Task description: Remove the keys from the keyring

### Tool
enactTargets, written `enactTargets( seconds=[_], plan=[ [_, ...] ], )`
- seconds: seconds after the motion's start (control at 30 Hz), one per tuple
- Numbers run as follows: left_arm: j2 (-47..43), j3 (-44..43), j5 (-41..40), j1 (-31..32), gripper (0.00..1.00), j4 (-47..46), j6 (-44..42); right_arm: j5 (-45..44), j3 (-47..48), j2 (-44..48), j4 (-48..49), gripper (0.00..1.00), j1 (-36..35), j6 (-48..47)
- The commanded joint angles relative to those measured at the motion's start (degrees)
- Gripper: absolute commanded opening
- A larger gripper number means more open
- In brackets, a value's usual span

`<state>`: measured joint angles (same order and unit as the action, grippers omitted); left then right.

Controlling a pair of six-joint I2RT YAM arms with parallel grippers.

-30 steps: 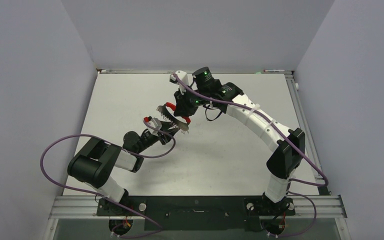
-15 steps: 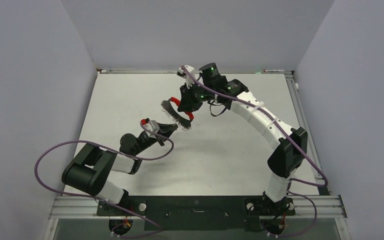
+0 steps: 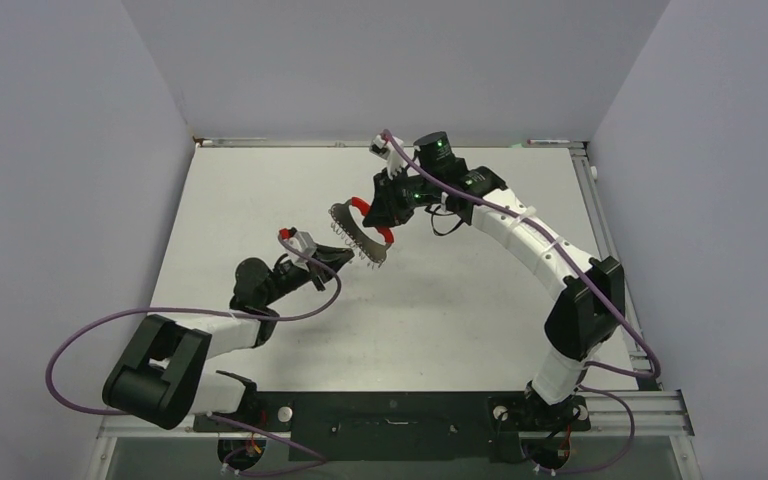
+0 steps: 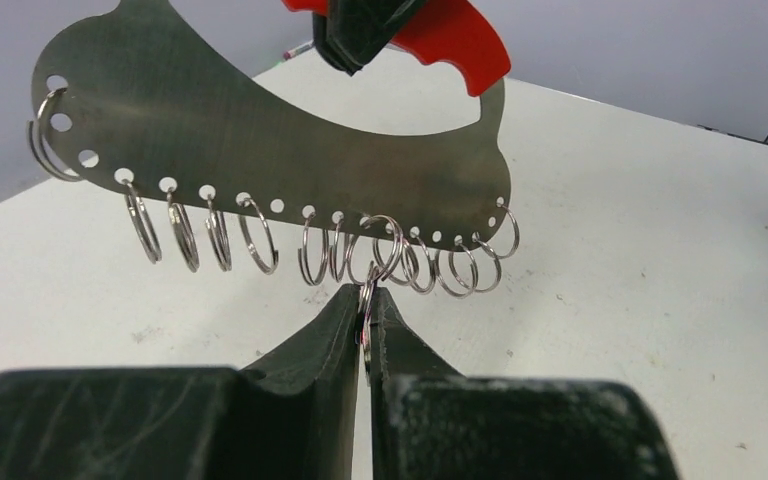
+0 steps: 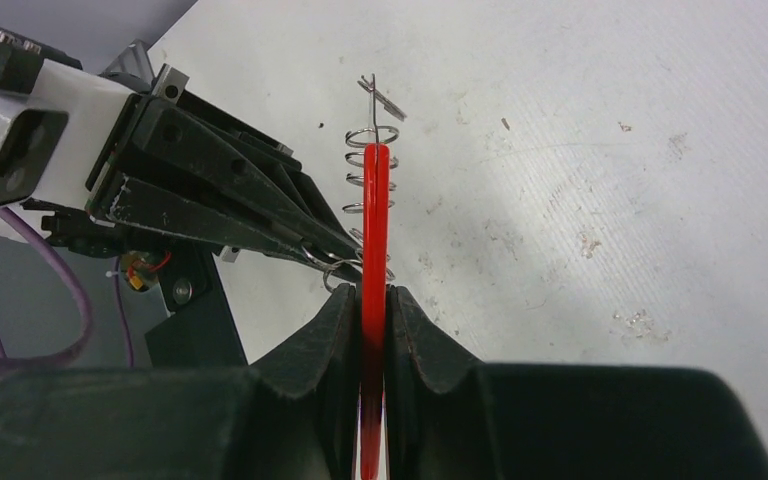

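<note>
The keyring is a curved grey metal plate with a red curved piece on top and a row of holes. Several small metal rings hang from the holes. My right gripper is shut on the red piece and holds the plate above the table. My left gripper is shut on one small ring, seen edge-on, linked to a ring under the plate's middle. In the top view it reaches up to the plate's lower edge. No flat keys show in any view.
The white table has scuff marks and grey walls on three sides. A metal rail with both arm bases runs along the near edge. Purple cables loop beside the left arm.
The right gripper has carried the plate a little right and back. The left gripper has moved only a little, still at the plate's lower edge, and the left arm has stretched out with its elbow swung down-left.
</note>
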<state>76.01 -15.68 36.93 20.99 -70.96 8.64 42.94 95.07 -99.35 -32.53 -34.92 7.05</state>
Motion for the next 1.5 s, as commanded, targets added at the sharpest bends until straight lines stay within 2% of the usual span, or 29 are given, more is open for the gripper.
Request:
enactTargets(
  seconds=[0.0,0.17,0.3,0.43,0.6,0.77,1.0,1.2,1.47],
  plan=[
    [-1.57,-4.62,4.09,-1.46,0.0,10.17,0.87,-0.76,-2.94,4.63,6.94,0.05,2.0,0.43],
    [-1.3,-14.08,3.12,-1.79,0.0,33.46,-3.45,0.88,-12.13,6.37,12.96,0.05,4.65,4.54],
    [-0.83,-21.54,1.64,-0.55,0.0,50.23,-10.64,2.67,-21.49,7.53,22.75,0.05,7.61,11.1],
    [0.17,-26.66,-2.23,1.05,0.0,62.91,-17.56,3.76,-30.61,8.24,33.89,0.05,11.06,18.88],
    [1.49,-29.83,-8.65,4.53,0.0,72.92,-24.37,3.49,-41.75,9.03,46.86,0.05,14.26,26.24],
    [5.83,-33.13,-13.29,7.76,0.0,79.26,-28.43,3.28,-51.97,9.49,56.42,0.05,15.05,29.13],
    [15.74,-41.24,-15.23,10.47,0.0,89.03,-31.73,5.2,-57.66,5.91,59.3,0.05,16.73,26.81],
    [20.46,-42.78,-17.5,11.47,0.0,90.21,-32.42,7.51,-58.65,1.82,61.93,0.05,18.48,27.59],
    [23.5,-43.75,-25.51,17.03,0.0,89.76,-34.57,10.12,-59.6,2.34,66.61,0.05,18.33,30.71]
  ],
)
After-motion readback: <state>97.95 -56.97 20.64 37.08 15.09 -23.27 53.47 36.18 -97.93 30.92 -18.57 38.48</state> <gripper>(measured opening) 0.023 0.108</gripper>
